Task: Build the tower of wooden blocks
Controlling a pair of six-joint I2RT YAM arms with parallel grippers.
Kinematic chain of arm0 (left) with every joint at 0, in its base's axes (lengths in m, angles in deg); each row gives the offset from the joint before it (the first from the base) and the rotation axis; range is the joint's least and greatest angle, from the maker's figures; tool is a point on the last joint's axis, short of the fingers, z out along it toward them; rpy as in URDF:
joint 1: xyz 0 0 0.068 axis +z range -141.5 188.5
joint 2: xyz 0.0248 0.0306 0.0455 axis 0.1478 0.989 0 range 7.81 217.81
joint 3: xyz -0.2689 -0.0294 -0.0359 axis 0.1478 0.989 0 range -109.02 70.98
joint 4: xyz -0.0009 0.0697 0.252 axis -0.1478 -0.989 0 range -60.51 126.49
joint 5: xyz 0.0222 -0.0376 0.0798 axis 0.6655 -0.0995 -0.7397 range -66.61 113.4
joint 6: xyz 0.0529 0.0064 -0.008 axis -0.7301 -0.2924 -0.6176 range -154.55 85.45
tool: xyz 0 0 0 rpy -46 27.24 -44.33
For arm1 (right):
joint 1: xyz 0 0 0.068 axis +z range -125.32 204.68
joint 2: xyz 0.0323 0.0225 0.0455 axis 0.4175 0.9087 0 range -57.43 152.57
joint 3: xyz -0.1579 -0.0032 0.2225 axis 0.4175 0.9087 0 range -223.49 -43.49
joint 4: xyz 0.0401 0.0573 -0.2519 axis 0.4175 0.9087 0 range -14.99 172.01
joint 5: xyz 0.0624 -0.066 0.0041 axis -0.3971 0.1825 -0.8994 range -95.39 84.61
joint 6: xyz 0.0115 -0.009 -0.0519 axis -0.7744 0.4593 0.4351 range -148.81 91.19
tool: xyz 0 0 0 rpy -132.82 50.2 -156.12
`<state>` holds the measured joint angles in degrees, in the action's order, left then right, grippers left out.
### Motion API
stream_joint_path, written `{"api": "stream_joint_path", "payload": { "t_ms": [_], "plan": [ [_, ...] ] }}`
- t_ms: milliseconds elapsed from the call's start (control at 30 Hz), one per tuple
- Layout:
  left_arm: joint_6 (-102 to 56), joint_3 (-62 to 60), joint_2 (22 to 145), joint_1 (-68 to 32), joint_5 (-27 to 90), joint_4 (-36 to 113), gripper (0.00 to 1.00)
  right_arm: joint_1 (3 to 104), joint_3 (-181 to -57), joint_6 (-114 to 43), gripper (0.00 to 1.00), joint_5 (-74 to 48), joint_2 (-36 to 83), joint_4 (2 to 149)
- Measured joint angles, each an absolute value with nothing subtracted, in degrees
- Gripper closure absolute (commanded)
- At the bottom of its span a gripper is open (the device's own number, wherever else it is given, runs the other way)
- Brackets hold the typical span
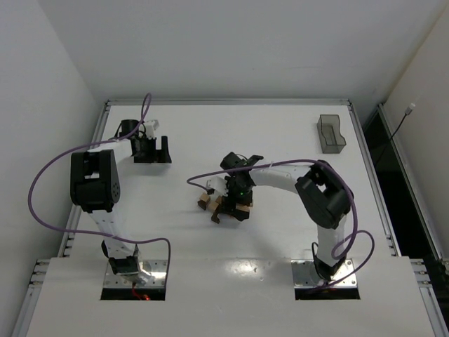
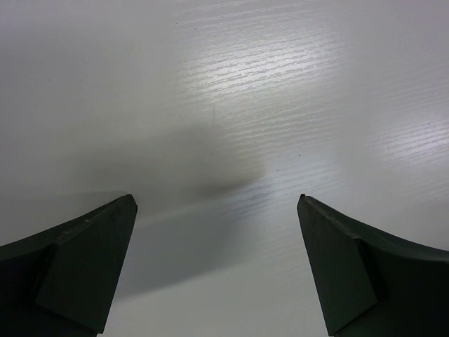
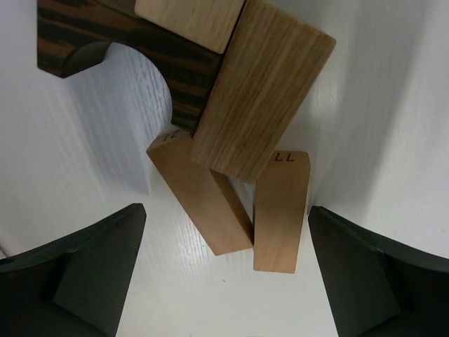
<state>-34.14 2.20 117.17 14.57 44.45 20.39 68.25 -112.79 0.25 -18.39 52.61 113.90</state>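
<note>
Top view: the left gripper (image 1: pixel 153 149) hung over the far-left part of the table (image 1: pixel 231 126), well apart from the work. The right gripper (image 1: pixel 230 210) was down at mid-table over the wood blocks (image 1: pixel 205 202), a loose heap partly hidden beneath it. Could not tell from here whether a finger touched any block. A grey tray (image 1: pixel 331 133) sat near the far-right corner.

Left wrist: left gripper (image 2: pixel 217 210) spread wide, only bare table (image 2: pixel 245 105) between its fingers.

Right wrist: right gripper (image 3: pixel 226 210) also spread wide, gripping nothing. Just ahead of it lay a dark arch piece (image 3: pixel 119 35) and a wide tan block (image 3: pixel 263 98), tilted, overlapping the arch. That block also overlapped a narrow tan block (image 3: pixel 203 200) and a second narrow block (image 3: pixel 280 217) marked "LL". Blocks jumbled, not stacked.
</note>
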Motion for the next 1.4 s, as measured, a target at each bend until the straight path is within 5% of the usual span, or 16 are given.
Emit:
{"api": "stream_joint_path", "payload": {
  "t_ms": [533,833,1133,1400],
  "plan": [
    [-34.5,2.2,117.2,14.6,44.2,20.3,0.00,71.3,-113.3,-1.8,0.02,-12.6,54.2,112.5],
    [-34.5,1.7,117.3,14.6,43.6,19.8,0.00,71.6,-113.3,-3.4,0.18,-9.8,54.6,111.3],
    [-34.5,0.9,117.7,14.7,43.3,18.9,0.00,71.7,-113.1,-4.8,0.47,-9.5,54.6,111.5],
    [-34.5,0.1,118.2,14.9,43.1,18.6,0.00,71.4,-109.2,-5.0,0.58,-10.4,52.0,109.0]
  ]
}}
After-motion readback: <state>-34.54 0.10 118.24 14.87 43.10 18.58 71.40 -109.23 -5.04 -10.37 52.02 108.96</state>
